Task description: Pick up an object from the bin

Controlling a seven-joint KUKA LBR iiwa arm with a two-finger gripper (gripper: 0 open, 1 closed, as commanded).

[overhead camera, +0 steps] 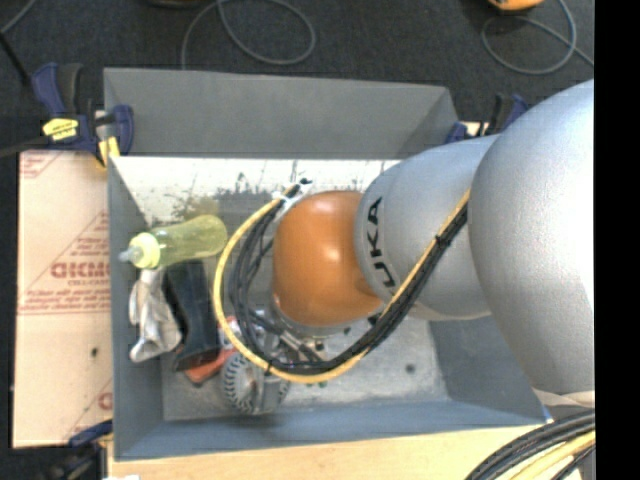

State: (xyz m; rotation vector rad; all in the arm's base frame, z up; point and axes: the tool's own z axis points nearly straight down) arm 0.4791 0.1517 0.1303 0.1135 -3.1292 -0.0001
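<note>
Black capital letters "UKA" (372, 246) are standing on the silver-grey link of the arm (440, 238), just right of the orange cover (310, 258). They are lying turned on their side, running in one line along the cover's right edge, with the link's rounded end curving away beside them. The row is breaking off at the link's upper curve, so whether another letter is standing before the U cannot be told.

Grey metal bin (280, 108), left side: yellow-green bottle (185, 240) lying down. Under it in the pic: white rag (152, 318), black block (195, 313), red bit (203, 370) & round grey thing (243, 380).
</note>
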